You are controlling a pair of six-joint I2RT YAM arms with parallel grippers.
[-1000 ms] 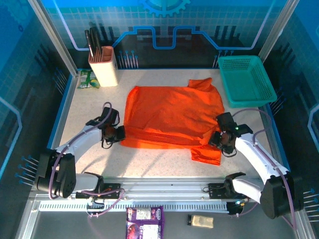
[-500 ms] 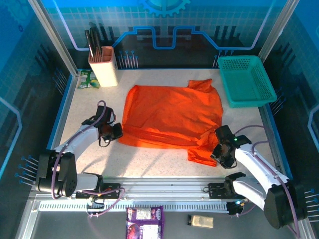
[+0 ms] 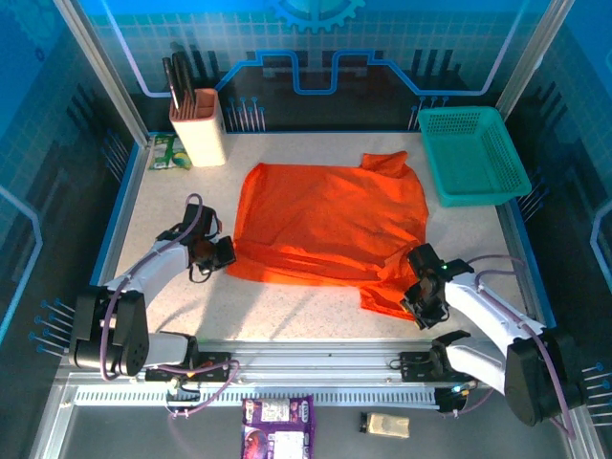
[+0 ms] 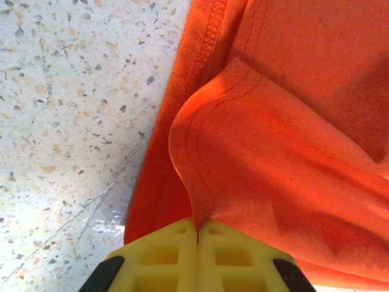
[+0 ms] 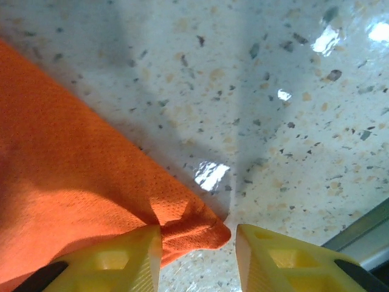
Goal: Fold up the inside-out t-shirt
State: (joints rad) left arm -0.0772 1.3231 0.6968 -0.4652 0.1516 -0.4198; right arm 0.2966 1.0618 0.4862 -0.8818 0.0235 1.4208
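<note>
The inside-out t-shirt (image 3: 330, 220) lies spread across the middle of the table, bright orange, with a rumpled near right corner. My left gripper (image 3: 225, 253) is at the shirt's near left edge. In the left wrist view its yellow jaws (image 4: 197, 224) are shut on a pinched fold of the orange cloth (image 4: 273, 152), which is lifted into a ridge. My right gripper (image 3: 413, 298) sits at the near right corner. In the right wrist view it (image 5: 199, 234) stands open. The bunched tip of the cloth (image 5: 73, 164) lies between its fingers, against the left one and apart from the right one.
A teal mesh basket (image 3: 473, 153) stands at the back right. A beige knife block (image 3: 198, 129) and a green packet (image 3: 170, 153) are at the back left. The metal rail (image 3: 316, 361) runs along the near edge, close in front of the right gripper.
My right gripper has moved nearer and lower, its jaws narrowing around the shirt's near right corner. The left gripper shifted slightly away with its fold.
</note>
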